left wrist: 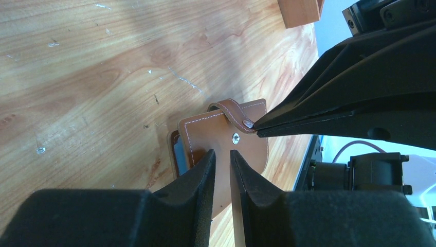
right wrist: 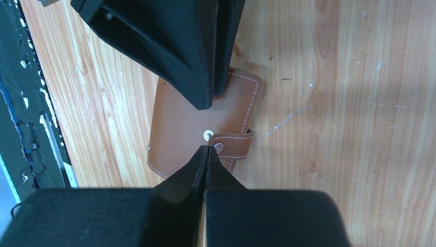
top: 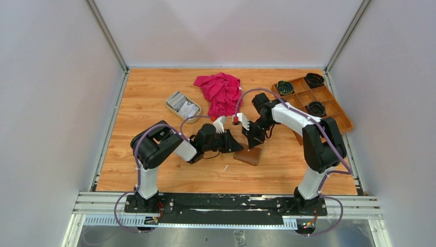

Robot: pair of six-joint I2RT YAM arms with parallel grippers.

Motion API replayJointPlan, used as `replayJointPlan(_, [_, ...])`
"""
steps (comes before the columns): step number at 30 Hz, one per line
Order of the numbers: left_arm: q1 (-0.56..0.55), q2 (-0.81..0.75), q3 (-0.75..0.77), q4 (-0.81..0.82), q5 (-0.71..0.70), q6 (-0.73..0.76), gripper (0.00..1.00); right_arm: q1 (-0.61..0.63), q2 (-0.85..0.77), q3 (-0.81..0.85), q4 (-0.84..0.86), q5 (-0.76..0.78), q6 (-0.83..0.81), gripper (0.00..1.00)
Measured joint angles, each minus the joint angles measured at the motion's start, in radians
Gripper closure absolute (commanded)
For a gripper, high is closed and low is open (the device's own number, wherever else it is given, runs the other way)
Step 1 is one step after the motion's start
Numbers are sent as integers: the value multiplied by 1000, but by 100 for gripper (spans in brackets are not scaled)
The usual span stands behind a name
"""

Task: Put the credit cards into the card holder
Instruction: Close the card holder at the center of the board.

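The small brown leather card holder (top: 248, 156) lies on the wooden table (top: 161, 177) between the two arms, with its snap tab (right wrist: 234, 145) undone. The left gripper (left wrist: 222, 159) is over its leather, with nothing in the slim gap. The right gripper (right wrist: 207, 152), tips together, touches the tab. The grey and white credit cards (top: 182, 105) sit close together in a beige oval dish (top: 168, 101), near a crumpled red cloth (top: 221, 92).

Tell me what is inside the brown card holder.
At the open edge of the card holder only a blue sliver shows. The leather cover hides the rest, so whether any card sits inside cannot be told.
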Motion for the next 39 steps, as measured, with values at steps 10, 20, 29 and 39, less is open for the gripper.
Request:
replayJointPlan(10, [-1, 0, 0, 0, 1, 0, 77, 21, 0, -5, 0, 2, -1, 100])
replayJointPlan(20, [-6, 0, 0, -1, 1, 0, 77, 41, 0, -22, -7, 5, -2, 100])
replayJointPlan(29, [-11, -58, -26, -33, -20, 1, 64, 42, 0, -22, -9, 4, 0, 100])
replayJointPlan(39, [-50, -253, -173, -50, -109, -66, 43, 42, 0, -22, -8, 2, 11, 100])
